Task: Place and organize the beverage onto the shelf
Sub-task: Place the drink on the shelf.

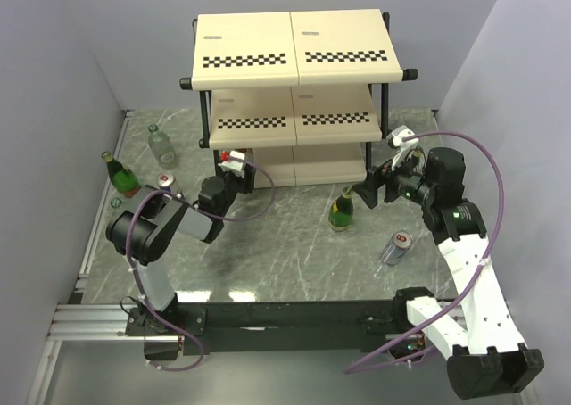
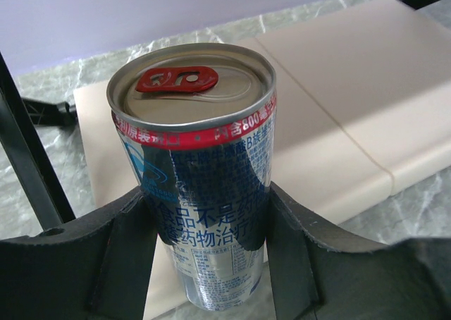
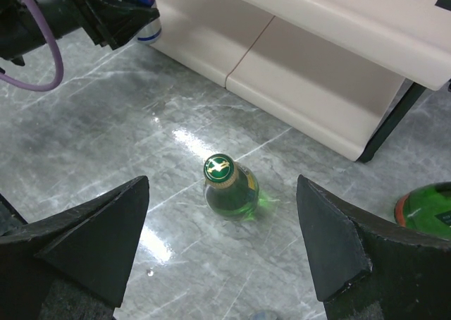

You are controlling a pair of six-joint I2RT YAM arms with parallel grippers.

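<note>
Left gripper [image 2: 210, 201] of mine clamps blue-silver red-tabbed can [image 2: 194, 122] upright (so it stands, I judge) at bottom tier of cream black-framed shelf [image 2: 338, 108].

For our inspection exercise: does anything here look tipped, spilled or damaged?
Nothing stands out. The green bottle stands upright on the table, the blue-and-silver can sits upright in the left pincer, and no spill shows.

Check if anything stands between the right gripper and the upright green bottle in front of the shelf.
Nothing visible does: the right gripper is open, and only table shows between it and the green bottle.
</note>
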